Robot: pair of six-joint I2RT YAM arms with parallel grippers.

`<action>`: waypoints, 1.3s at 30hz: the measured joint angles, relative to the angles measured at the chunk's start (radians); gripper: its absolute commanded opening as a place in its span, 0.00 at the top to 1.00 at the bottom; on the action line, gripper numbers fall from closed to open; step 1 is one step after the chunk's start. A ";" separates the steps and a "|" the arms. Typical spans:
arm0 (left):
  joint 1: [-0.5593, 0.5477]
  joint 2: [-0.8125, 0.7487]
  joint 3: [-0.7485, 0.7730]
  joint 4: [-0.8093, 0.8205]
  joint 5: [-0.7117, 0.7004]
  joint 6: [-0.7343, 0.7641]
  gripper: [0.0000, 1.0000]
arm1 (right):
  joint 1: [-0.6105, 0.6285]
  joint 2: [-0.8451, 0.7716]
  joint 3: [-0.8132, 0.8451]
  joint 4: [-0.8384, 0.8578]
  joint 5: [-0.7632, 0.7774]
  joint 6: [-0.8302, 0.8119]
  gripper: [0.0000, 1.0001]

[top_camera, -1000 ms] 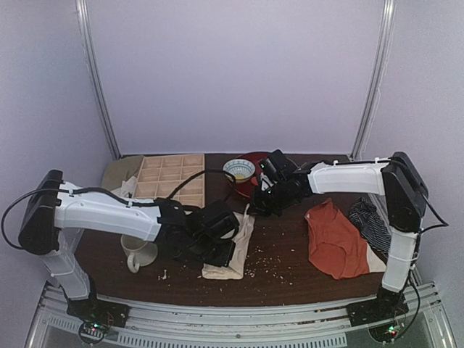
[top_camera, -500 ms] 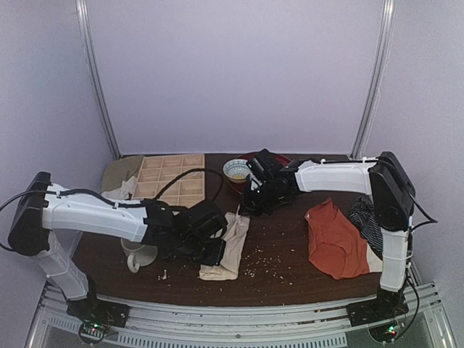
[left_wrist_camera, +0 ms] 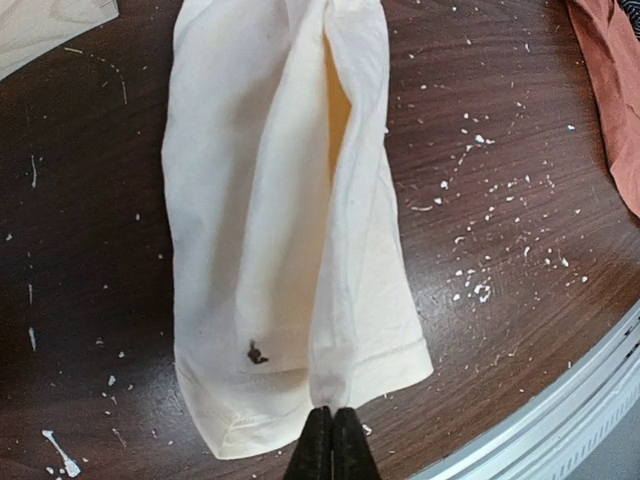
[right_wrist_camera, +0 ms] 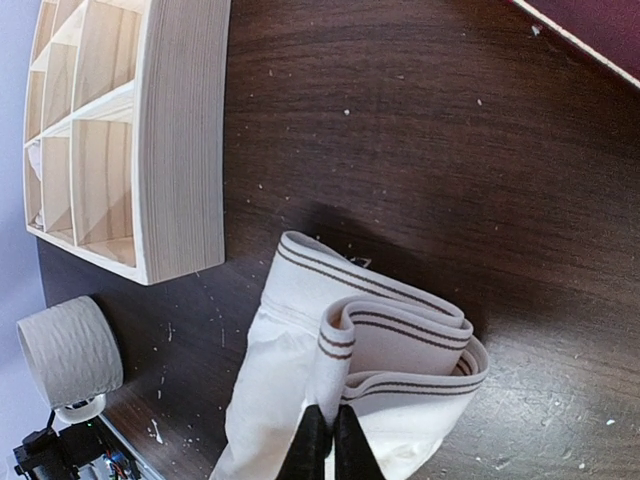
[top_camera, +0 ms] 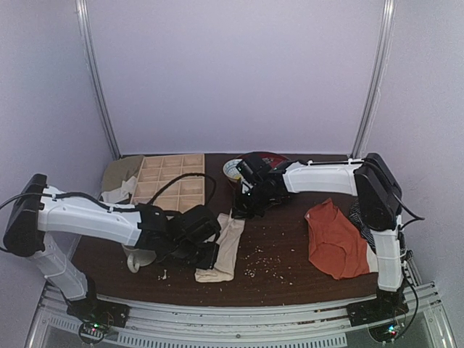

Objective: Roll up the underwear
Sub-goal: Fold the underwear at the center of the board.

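Underwear [top_camera: 225, 246] between left gripper [left_wrist_camera: 333, 415] and right gripper [right_wrist_camera: 326, 412], each pinched shut on one end

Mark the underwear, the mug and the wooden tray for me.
underwear [left_wrist_camera: 280, 230]: left wrist view, mid fabric.
mug [right_wrist_camera: 68, 352]: right wrist view, side wall.
tray [right_wrist_camera: 185, 140]: right wrist view, outer wall.

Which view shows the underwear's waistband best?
Right wrist: the striped waistband fills the view, folded over itself. Left wrist shows only the underwear at its leg-hem end; top external shows it whole but too small for detail.
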 measured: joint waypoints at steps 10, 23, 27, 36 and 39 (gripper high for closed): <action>0.000 -0.062 -0.044 0.013 -0.015 -0.025 1.00 | 0.030 0.056 0.119 -0.035 0.000 0.000 1.00; 0.000 -0.131 -0.119 0.006 -0.053 -0.071 0.47 | 0.047 0.121 0.183 -0.066 -0.001 0.000 1.00; 0.016 -0.182 -0.136 0.011 -0.072 -0.081 0.44 | 0.048 0.129 0.200 -0.076 -0.001 0.000 1.00; 0.077 -0.175 -0.184 0.017 -0.087 -0.120 0.46 | 0.056 0.164 0.259 -0.089 -0.004 0.000 1.00; 0.101 -0.167 -0.204 0.021 -0.094 -0.143 0.46 | 0.059 0.175 0.283 -0.099 -0.008 0.000 1.00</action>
